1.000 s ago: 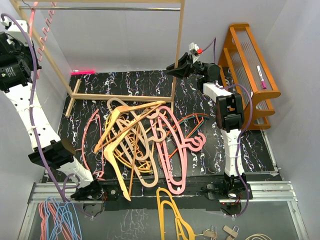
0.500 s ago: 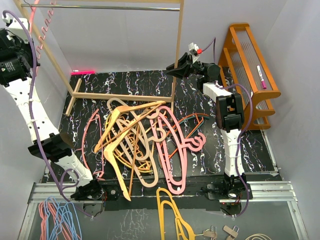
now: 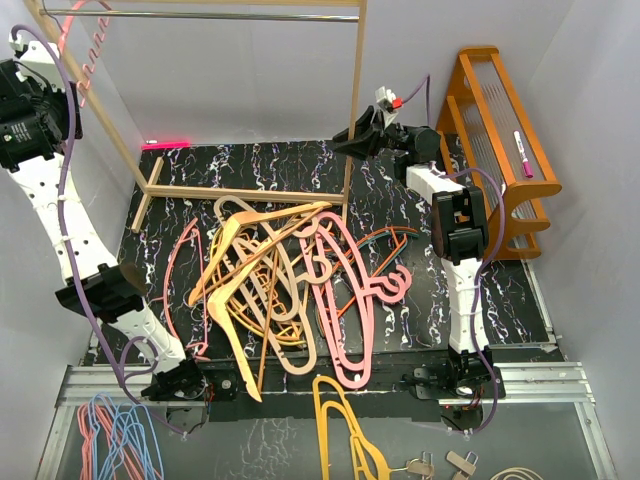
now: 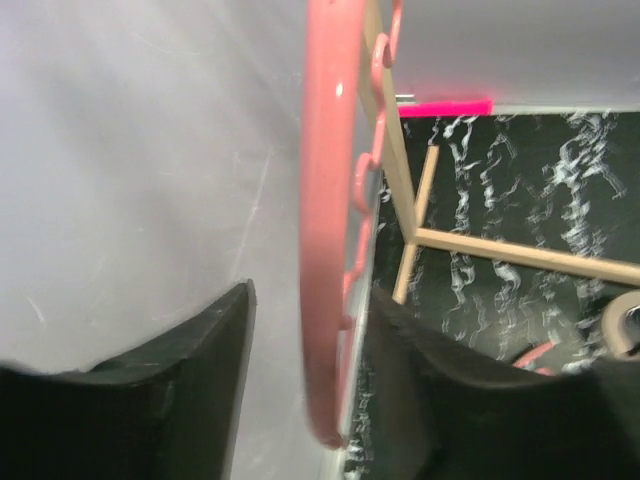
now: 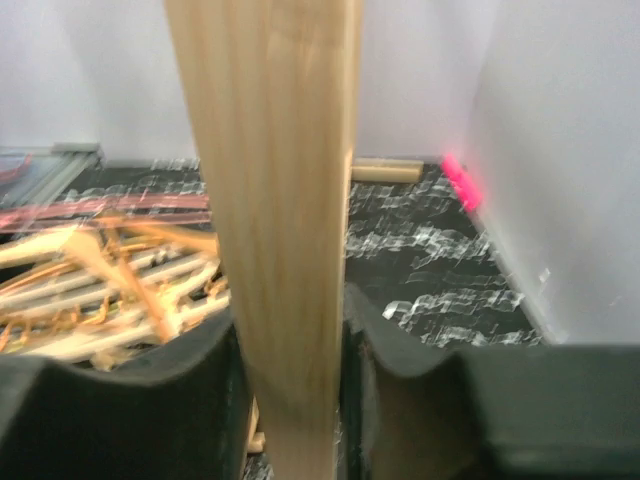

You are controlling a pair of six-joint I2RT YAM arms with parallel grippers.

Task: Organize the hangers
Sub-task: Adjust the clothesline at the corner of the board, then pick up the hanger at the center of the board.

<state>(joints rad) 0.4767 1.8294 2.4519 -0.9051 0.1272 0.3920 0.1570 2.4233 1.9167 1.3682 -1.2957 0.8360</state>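
Note:
A tangled pile of hangers [image 3: 280,280], pink, tan and orange, lies on the black marbled mat [image 3: 400,200]. One pink wavy hanger [image 3: 88,55] hangs at the left end of the wooden rack's rail [image 3: 200,16]. My left gripper [image 4: 315,300] is up beside it at the top left. Its jaws stand open round the pink hanger [image 4: 322,200], with a gap on the left side. My right gripper [image 3: 345,140] is partly open round the rack's right post [image 3: 356,100]. In the right wrist view the post [image 5: 270,150] fills the space between both fingers.
An orange wooden stand [image 3: 500,140] with a marker [image 3: 521,152] on it is at the right wall. A mustard-yellow hanger [image 3: 345,430] and a blue-and-pink bunch [image 3: 115,435] lie past the mat's front edge. The rack's base frame [image 3: 240,192] crosses the mat's far part.
The left gripper's jaws have opened off the pink hanger on the rail, and the left arm has shifted slightly. The right arm has not moved.

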